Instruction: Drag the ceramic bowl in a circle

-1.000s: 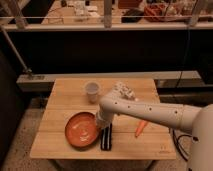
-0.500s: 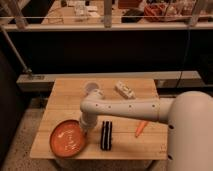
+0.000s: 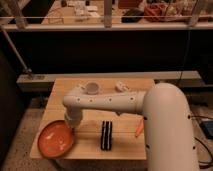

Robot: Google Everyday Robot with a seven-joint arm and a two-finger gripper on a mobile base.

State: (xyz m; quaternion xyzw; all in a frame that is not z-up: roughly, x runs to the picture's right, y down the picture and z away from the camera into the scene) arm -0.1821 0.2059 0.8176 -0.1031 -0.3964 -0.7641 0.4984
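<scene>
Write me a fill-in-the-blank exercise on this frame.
The ceramic bowl is coloured ____. The pincer sits at the rim of the ____. A small ____ cup stands behind the arm. The black object lies on the wooden ____.
Missing words: orange; bowl; white; table.

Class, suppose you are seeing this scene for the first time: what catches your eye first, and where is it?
The big white robot arm fills the right foreground and stretches left across the wooden table. Its gripper is at the upper right rim of the ceramic bowl, a glossy orange dish at the table's front left corner. A small white cup stands near the far edge.
</scene>
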